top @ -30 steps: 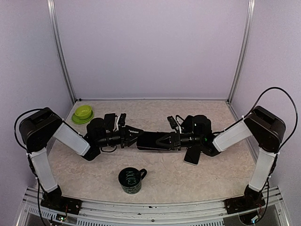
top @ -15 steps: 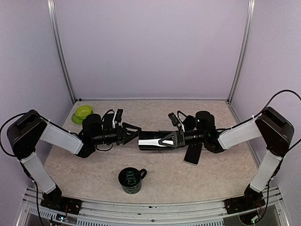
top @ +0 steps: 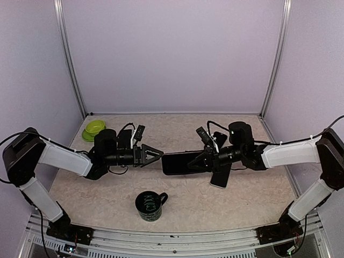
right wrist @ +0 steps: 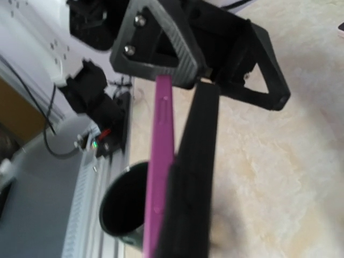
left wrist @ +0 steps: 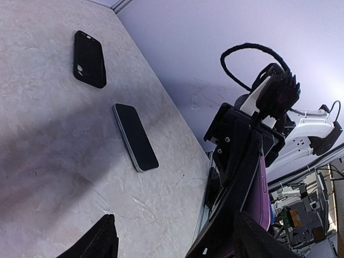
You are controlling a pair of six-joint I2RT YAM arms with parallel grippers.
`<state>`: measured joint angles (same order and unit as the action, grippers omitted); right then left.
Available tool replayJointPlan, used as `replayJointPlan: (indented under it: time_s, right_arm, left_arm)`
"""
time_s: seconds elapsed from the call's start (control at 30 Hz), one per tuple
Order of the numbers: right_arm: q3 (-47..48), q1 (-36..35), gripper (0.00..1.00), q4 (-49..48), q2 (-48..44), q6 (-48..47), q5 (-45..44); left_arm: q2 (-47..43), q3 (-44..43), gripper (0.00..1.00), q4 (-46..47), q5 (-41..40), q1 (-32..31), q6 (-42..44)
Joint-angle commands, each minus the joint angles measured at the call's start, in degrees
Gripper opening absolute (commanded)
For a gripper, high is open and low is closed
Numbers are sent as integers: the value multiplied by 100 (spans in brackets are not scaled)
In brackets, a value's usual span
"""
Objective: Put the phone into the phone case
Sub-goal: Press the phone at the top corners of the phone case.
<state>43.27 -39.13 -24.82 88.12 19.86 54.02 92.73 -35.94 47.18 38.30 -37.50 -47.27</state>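
Left pincer [top: 157, 156], jaws apart, sits just off the free end of the black-and-purple slab [top: 176, 163], phone or case unclear, that the right pincer [top: 194, 161] clamps.

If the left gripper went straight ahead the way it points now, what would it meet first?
Probably the near end of the flat black-and-purple item clamped in the right gripper. It lies just ahead of the open left gripper, though whether their heights match is hard to judge from above.

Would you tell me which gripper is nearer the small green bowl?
Left: the left gripper hangs right of the bowl; the right gripper, clamping a black slab, is farther right.
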Motion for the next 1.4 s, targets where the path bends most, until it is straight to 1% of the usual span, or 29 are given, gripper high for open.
replayJointPlan:
  time_s: [0.0, 0.2, 0.33, 0.47, 0.6, 0.73, 0.83, 1.07, 1.23, 1.37]
  right_arm:
    - [156, -143, 6, 892, -390, -1317, 57]
    - [218, -301, 8, 1673, -575, -2205, -102]
    - [183, -376, 8, 1856, -691, -2531, -193]
    - [161, -455, 9, 1960, -753, -2775, -62]
    - [115, -532, 8, 2049, -842, -2924, -68]
    - [118, -572, 8, 2111, -836, -2964, -49]
    - [129, -624, 8, 2159, -809, -3008, 26]
    - [102, -653, 8, 2225, -765, -3107, 44]
    - [78, -652, 8, 2235, -802, -3157, 164]
    - [8, -641, 8, 2157, -878, -3205, 277]
  left_arm:
    - [-252, -298, 72, -520, 252, -227, 637]
    - [-430, -639, 71, -1184, 437, -483, 1256]
    - [-510, -1045, 70, -2231, 342, -731, 2032]
    - [-583, -1299, 70, -3227, -186, -895, 2711]
    - [-697, -1373, 69, -3714, -678, -1000, 3082]
    - [-712, -1641, 68, -4399, -1273, -1283, 3588]
    - [-706, -1758, 68, -4681, -1498, -1437, 3846]
    - [-768, -1742, 67, -4991, -1455, -1649, 4142]
    - [-909, -1755, 67, -5267, -1781, -1775, 4301]
    - [-1118, -1650, 67, -5179, -1709, -1779, 4328]
